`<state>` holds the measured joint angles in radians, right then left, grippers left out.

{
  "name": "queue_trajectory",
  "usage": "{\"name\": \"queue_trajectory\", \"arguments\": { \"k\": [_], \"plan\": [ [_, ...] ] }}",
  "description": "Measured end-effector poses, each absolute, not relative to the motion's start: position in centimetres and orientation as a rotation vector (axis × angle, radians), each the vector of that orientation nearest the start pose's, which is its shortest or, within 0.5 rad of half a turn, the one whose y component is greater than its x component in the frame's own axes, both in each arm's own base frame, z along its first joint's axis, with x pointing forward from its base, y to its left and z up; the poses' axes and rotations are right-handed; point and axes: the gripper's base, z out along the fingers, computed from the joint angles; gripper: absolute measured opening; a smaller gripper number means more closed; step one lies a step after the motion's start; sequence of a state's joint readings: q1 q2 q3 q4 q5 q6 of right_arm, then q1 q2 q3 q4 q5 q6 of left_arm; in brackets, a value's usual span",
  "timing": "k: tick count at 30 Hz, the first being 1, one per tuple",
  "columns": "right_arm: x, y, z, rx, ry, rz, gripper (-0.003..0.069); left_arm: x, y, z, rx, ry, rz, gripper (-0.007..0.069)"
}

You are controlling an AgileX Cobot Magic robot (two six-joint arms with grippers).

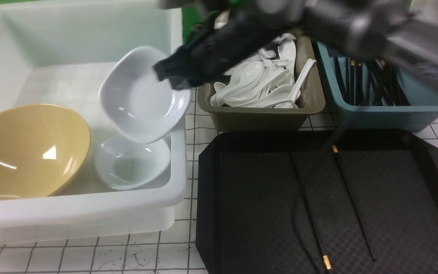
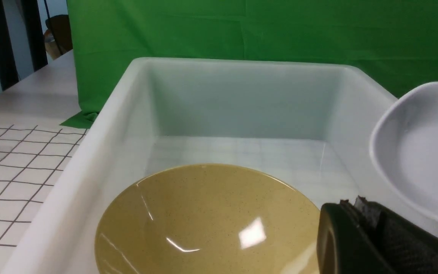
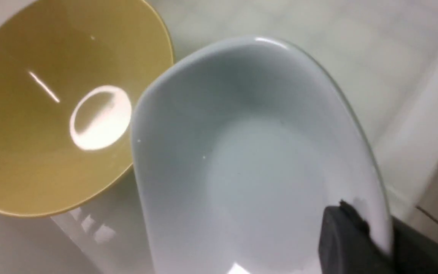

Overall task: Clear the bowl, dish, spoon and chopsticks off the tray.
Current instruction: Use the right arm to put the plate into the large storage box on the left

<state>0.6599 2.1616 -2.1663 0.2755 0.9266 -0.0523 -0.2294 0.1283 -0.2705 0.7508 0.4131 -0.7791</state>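
Though glossy, squarish white dish (image 1: 143,99)

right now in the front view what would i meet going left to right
Mustard-yellow bowl → white dish gripped by the right gripper → olive-brown tub of white spoons → blue tub of black chopsticks

Relative to the white bin (image 1: 154,199), a tiled gap runs open between it and the black tray (image 1: 208,205). Inside the bin's near part, the yellow bowl (image 1: 29,152) and a small white dish (image 1: 131,163) block the floor; its far part lies free.
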Motion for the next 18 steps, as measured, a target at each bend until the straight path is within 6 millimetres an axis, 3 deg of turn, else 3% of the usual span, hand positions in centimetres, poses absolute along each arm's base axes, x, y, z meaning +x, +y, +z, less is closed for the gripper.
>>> {"name": "queue_trajectory", "arguments": {
  "k": [1,6,11,13,15,16,18],
  "plan": [
    [38.5,33.4,30.7,-0.79,2.367,0.585,0.0071,5.6,1.3,26.9,-0.081,1.646,-0.001,-0.0008],
    [39.1,36.1,29.0,-0.794,2.422,0.426,0.0096,5.6,1.3,26.9,-0.08,1.645,-0.002,-0.0008],
    [39.0,37.4,27.9,-0.788,2.431,0.492,0.02,5.6,1.2,26.9,-0.078,1.642,-0.004,-0.0008],
    [38.8,37.5,28.0,-0.796,2.433,0.5,0.0253,5.5,1.2,26.9,-0.077,1.64,-0.005,-0.0008],
    [38.8,37.3,28.6,-0.808,2.415,0.495,0.036,5.4,1.2,27.0,-0.082,1.628,-0.016,-0.0008],
    [38.7,37.3,28.7,-0.811,2.414,0.494,0.036,5.3,1.2,27.0,-0.083,1.626,-0.016,-0.0008],
    [38.4,36.2,31.2,-0.806,2.371,0.493,0.043,5.0,1.3,27.1,-0.093,1.607,-0.034,-0.0011]
  ]
}}
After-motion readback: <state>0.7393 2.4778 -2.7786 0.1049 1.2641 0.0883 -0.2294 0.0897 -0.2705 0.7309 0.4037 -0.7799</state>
